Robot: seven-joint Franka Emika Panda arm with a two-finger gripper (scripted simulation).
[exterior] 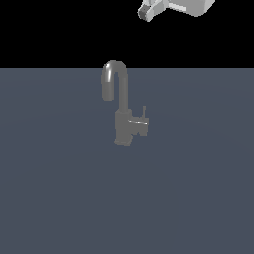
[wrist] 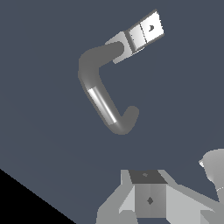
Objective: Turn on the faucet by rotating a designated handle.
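The faucet (exterior: 122, 121) is a dull grey tap standing on the dark floor, with its gooseneck spout (exterior: 114, 72) hooking toward the exterior view's left. The handle (exterior: 139, 124) is a short stub jutting toward the exterior view's right, with a thin upright pin (exterior: 144, 113). My gripper (exterior: 145, 12) hangs high above and a little to the right of the faucet, touching nothing. The wrist view looks down on the curved spout (wrist: 101, 94) and the bright handle block (wrist: 145, 32). The gripper's dark-tipped fingers show there, and its finger gap is not readable.
A flat dark blue-grey floor (exterior: 59, 198) lies all around the faucet. The pale gripper end pokes in at the top edge of the exterior view.
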